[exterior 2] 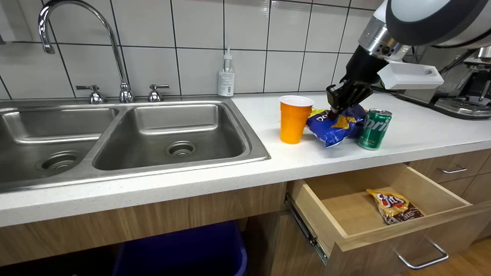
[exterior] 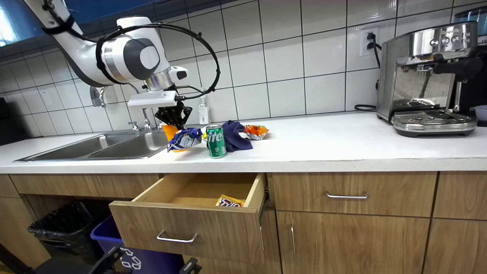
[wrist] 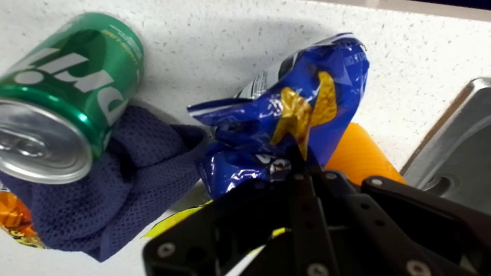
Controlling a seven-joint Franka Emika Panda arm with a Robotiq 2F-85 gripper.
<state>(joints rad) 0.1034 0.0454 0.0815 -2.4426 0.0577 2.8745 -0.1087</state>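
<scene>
One blue bag (wrist: 264,120), pinched by the tool (wrist: 301,163), slants lengthwise toward wrist view's upper right.

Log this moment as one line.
tool: closed, pinching blue chip bag | counter: orange cup, green can, cloth | drawer: open, yellow packet inside

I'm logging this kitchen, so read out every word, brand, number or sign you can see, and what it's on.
"ite" on the green can in an exterior view.
"pri" on that can in the wrist view; likely Sprite.
Recycling symbol on the blue bin.
Too blurred, creased or small: the can's gold print, blue chip bag, yellow bag in the drawer, orange wrapper, pump bottle label.
</scene>
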